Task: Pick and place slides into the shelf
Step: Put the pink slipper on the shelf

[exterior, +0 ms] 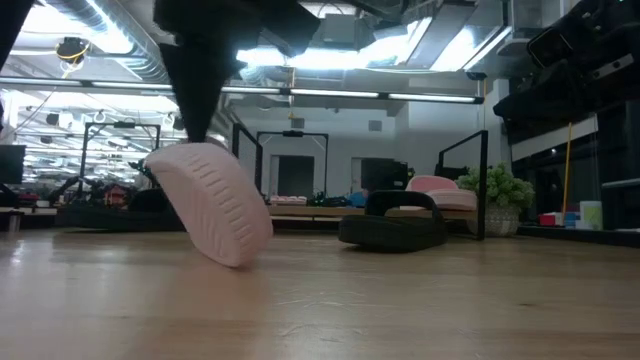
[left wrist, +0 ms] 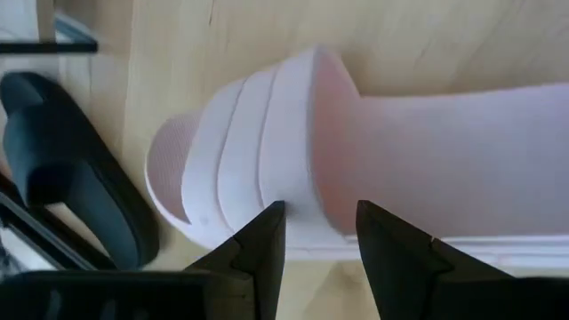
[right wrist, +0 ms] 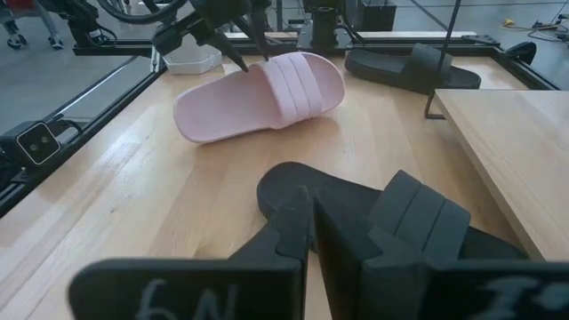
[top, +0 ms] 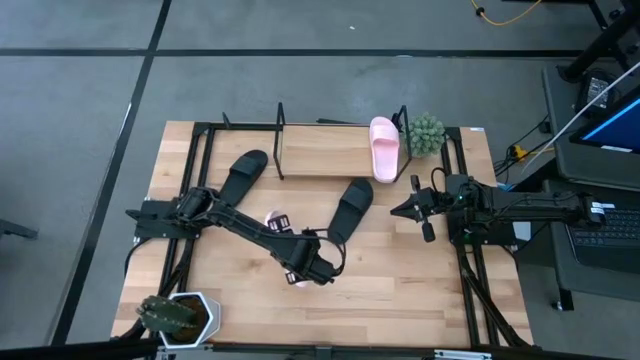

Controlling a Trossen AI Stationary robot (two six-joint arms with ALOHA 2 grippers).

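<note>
One pale pink slide (top: 384, 148) lies on the shelf (top: 325, 150) at its right end, sole down. A black slide (top: 240, 175) lies on the table left of the shelf. Another black slide (top: 350, 208) lies in front of it. My left gripper (top: 310, 268) is part open at the second pink slide (right wrist: 267, 98) near the table's middle front. The gripper hides most of that slide from above. My right gripper (top: 420, 210) hangs shut and empty right of the front black slide (right wrist: 382, 222). My left gripper meets the pink slide at one long side, where the strap's rear edge joins the sole (left wrist: 320, 227). One finger (left wrist: 262, 244) stands on the strap side, the other (left wrist: 382, 244) on the footbed side. The fingers point down. The slide is tilted, its ribbed sole (exterior: 215, 205) showing and its lower end (exterior: 235, 262) at or just above the table.
A green potted plant (top: 428, 133) stands by the shelf's right end. Another plant in a white pot (top: 178, 315) stands at the near left corner. Black frame rails (top: 470, 290) run along both table sides. Bare wood (top: 400, 290) lies at the front right.
</note>
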